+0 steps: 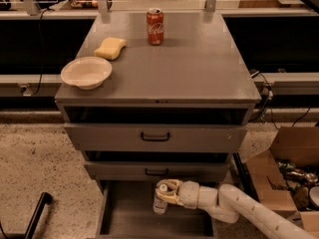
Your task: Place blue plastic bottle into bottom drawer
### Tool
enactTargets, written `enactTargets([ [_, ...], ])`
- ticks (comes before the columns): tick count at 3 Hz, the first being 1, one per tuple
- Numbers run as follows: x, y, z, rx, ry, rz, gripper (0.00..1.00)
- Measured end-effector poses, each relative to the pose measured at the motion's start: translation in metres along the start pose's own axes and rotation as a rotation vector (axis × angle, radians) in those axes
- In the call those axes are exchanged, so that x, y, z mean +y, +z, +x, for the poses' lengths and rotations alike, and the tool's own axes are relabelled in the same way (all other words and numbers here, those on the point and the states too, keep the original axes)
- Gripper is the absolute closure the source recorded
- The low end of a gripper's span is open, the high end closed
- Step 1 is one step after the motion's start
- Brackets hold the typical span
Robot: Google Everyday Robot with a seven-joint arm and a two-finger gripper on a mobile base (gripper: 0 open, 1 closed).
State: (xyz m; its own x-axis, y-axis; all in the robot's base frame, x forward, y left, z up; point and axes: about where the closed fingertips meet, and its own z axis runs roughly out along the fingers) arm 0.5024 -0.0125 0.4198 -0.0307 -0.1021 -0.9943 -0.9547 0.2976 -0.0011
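The blue plastic bottle [160,199] is a small clear bottle with a white cap, held upright inside the open bottom drawer [129,218], near its back middle. My gripper [164,192] comes in from the right on a white arm and is shut on the bottle's upper part. The bottle's base is close to the drawer's grey floor; I cannot tell whether it touches. The drawer's front edge is cut off by the frame's bottom.
A red soda can [155,26], a yellow sponge [110,48] and a white bowl [86,72] sit on the cabinet top. Two upper drawers [155,137] with dark handles are slightly open. A cardboard box [289,173] with clutter stands at the right. A black bar [37,214] lies at the lower left.
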Motion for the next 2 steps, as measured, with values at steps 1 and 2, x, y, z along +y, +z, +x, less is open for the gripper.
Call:
enactTargets([
  [1, -0.002, 0.0, 0.026, 0.011, 0.018, -0.01, 1.0],
  [2, -0.004, 0.003, 0.063, 0.039, 0.036, -0.006, 1.0],
])
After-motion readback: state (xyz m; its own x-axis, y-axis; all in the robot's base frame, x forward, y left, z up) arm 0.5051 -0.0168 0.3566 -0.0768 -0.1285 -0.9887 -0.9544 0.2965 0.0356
